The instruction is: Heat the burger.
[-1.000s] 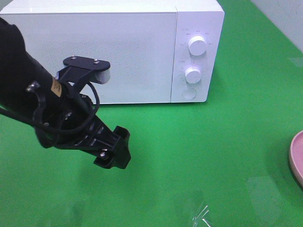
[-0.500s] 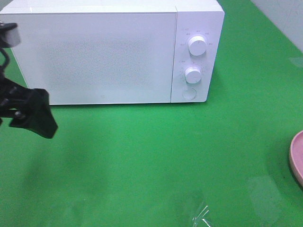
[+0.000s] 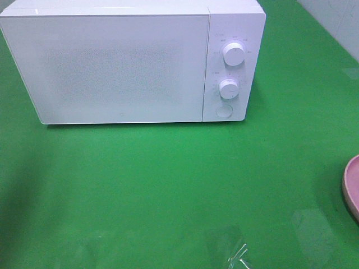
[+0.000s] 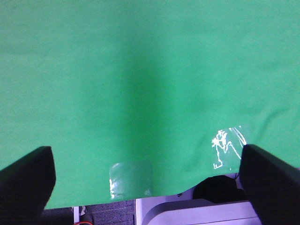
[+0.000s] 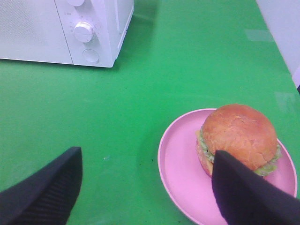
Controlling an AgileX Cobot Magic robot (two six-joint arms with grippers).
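The burger (image 5: 239,133), with a glossy brown bun and green lettuce at its rim, sits on a round pink plate (image 5: 180,164) in the right wrist view. My right gripper (image 5: 147,187) hangs open above the cloth just short of the plate, with one finger (image 5: 243,192) overlapping the burger's near edge in the picture and nothing held. My left gripper (image 4: 150,180) is wide open over bare green cloth near the table's front edge. In the exterior high view neither gripper shows, the burger is out of frame, and only the plate's rim (image 3: 350,188) appears at the right edge.
A white microwave (image 3: 134,61) stands at the back with its door shut, and its two knobs (image 3: 233,54) and a round button are on its right side. Green cloth covers the table. Shiny tape patches (image 3: 233,249) lie near the front edge.
The left arm, which was in front of the microwave door, has pulled away to the left and out of the exterior high view. The microwave and the plate have stayed put.
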